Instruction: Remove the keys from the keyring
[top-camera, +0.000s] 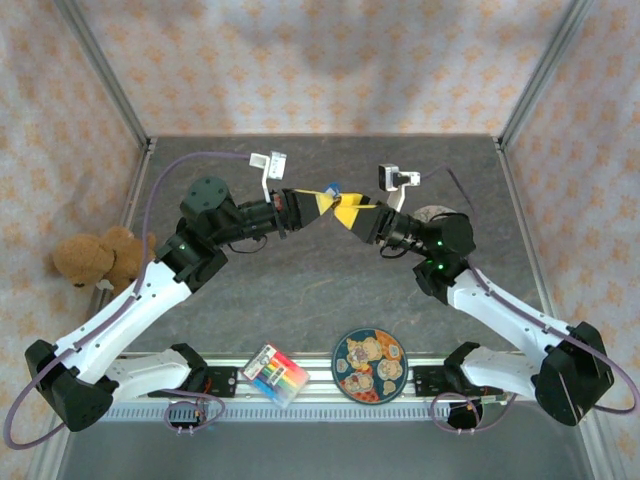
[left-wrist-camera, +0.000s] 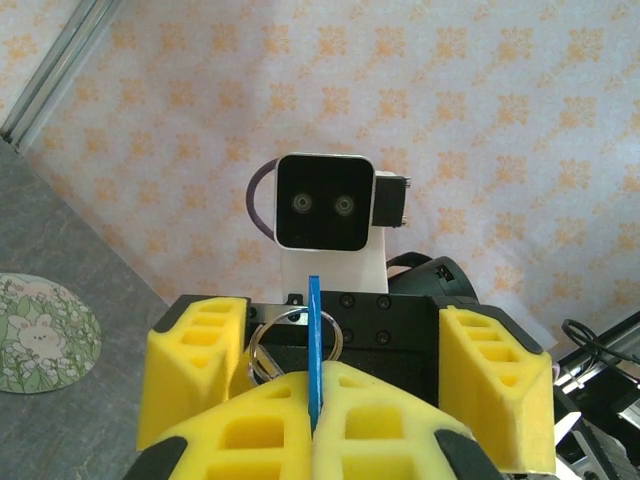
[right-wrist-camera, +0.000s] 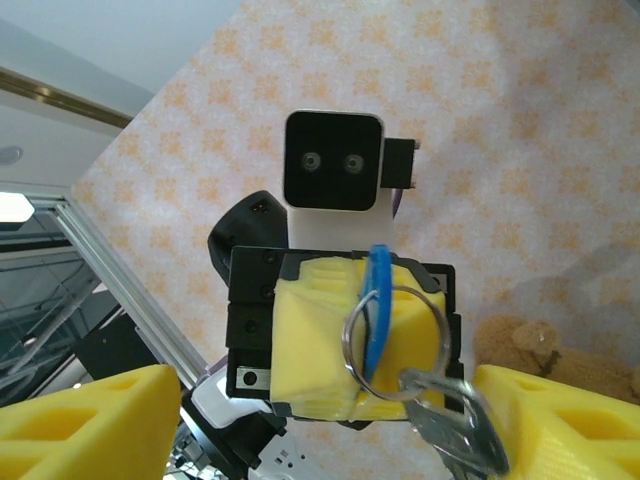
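- The left gripper (top-camera: 322, 203) and right gripper (top-camera: 350, 212) meet tip to tip in the upper middle of the top view, above the dark grey counter (top-camera: 300, 290).
- The left gripper is clamped on the keyring (right-wrist-camera: 377, 300), its blue tag upright between the yellow pads.
- A thin metal loop (right-wrist-camera: 395, 340) hangs from the tag, and the silvery keys (right-wrist-camera: 455, 425) dangle below it at lower right.
- The right gripper is spread wide, its fingers (right-wrist-camera: 90, 425) on either side of the left gripper's tip.
- A teddy bear (top-camera: 100, 258) sits at the left edge.
- A round patterned plate (top-camera: 368, 365) and a multicoloured box (top-camera: 275, 373) lie bottom centre.
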